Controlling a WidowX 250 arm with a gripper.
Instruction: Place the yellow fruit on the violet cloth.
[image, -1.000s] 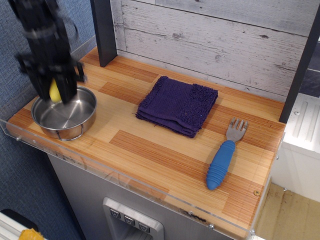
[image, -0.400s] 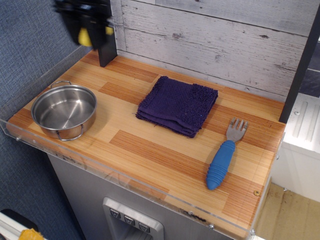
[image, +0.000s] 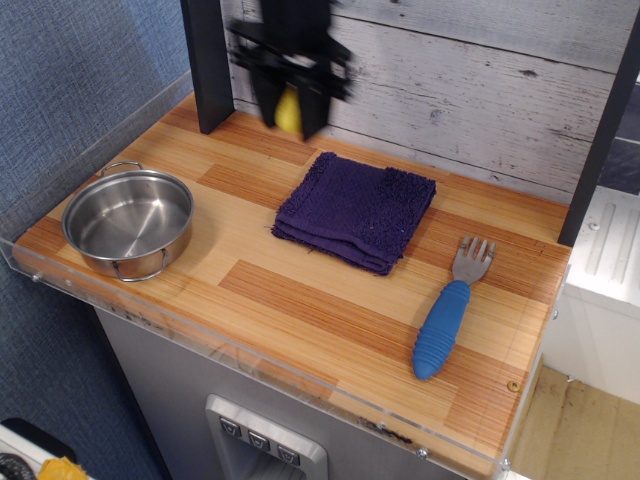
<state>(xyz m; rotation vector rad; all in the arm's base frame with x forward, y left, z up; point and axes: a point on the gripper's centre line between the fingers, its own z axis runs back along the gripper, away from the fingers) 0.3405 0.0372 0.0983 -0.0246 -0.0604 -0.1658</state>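
Observation:
My gripper (image: 289, 112) is blurred with motion, high above the back of the counter. It is shut on the yellow fruit (image: 289, 110), a small yellow corn cob seen between the black fingers. The violet cloth (image: 356, 209), a folded dark purple towel, lies flat on the wooden counter, below and to the right of the gripper. The fruit is in the air, apart from the cloth.
An empty steel pan (image: 128, 222) stands at the left front. A fork with a blue handle (image: 449, 313) lies at the right. A dark post (image: 207, 62) stands at the back left. A clear rim edges the wooden counter (image: 300, 300).
The gripper lifted the yellow fruit out of the steel pan, rose to the upper left, then moved right and lower toward the cloth. The pan is now empty.

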